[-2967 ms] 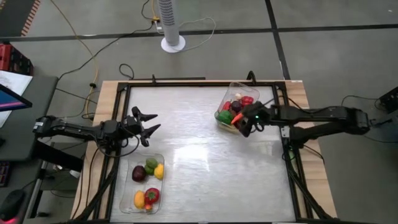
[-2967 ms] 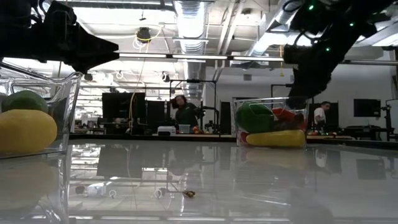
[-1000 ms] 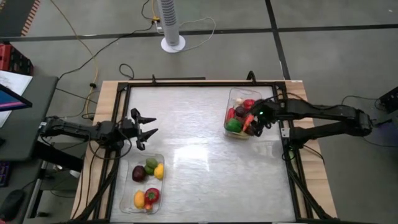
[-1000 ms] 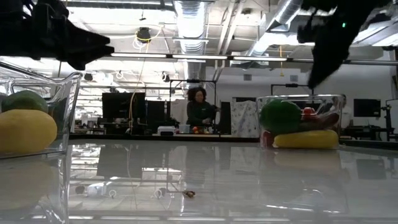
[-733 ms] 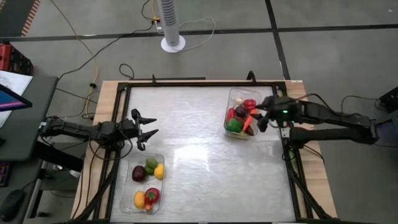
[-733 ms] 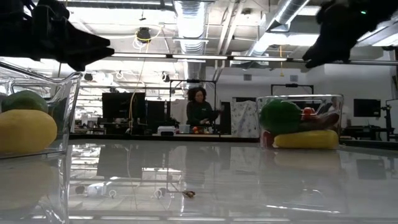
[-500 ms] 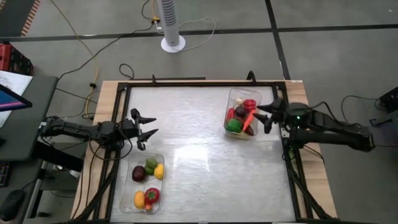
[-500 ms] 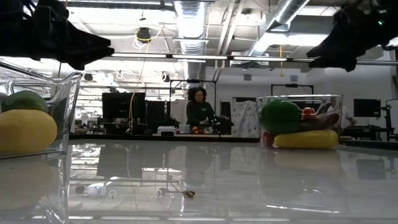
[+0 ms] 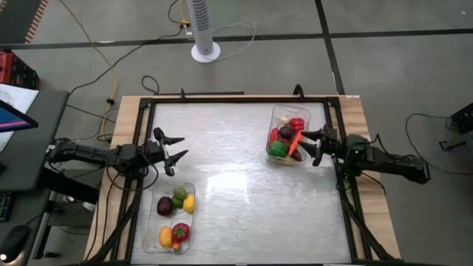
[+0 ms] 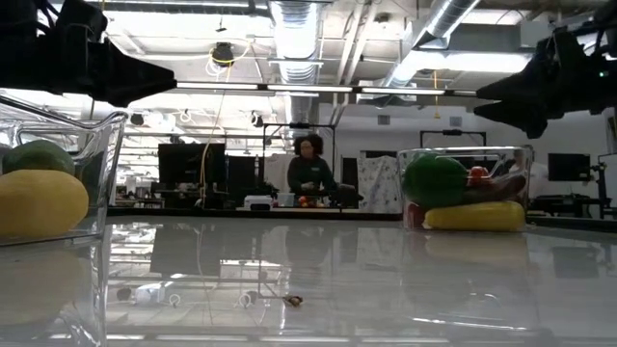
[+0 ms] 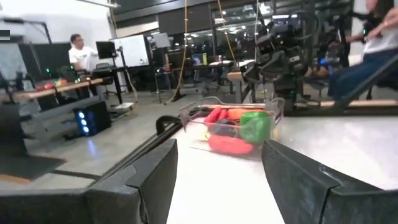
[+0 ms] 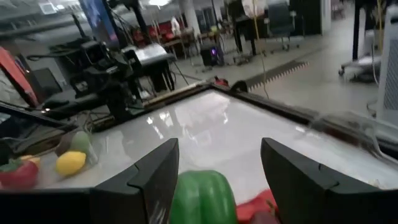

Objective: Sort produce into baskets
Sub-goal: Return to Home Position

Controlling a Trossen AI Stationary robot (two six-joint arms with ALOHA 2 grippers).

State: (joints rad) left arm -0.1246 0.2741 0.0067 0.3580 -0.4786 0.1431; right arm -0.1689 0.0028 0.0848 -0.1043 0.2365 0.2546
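While the near basket [image 9: 151,222] holds several pieces of produce [image 9: 165,206], the left gripper [image 9: 177,148] hovers just beyond it, fingers spread and empty; across the table [image 9: 236,199], the right gripper [image 9: 310,146], fingers likewise released, sits beside the far basket [image 9: 281,109], heaped with red, green and orange pieces.

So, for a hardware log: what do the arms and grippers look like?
Both arms are slim, black and jointed. The left gripper and right gripper each carry two flat, dark, tapering fingers.
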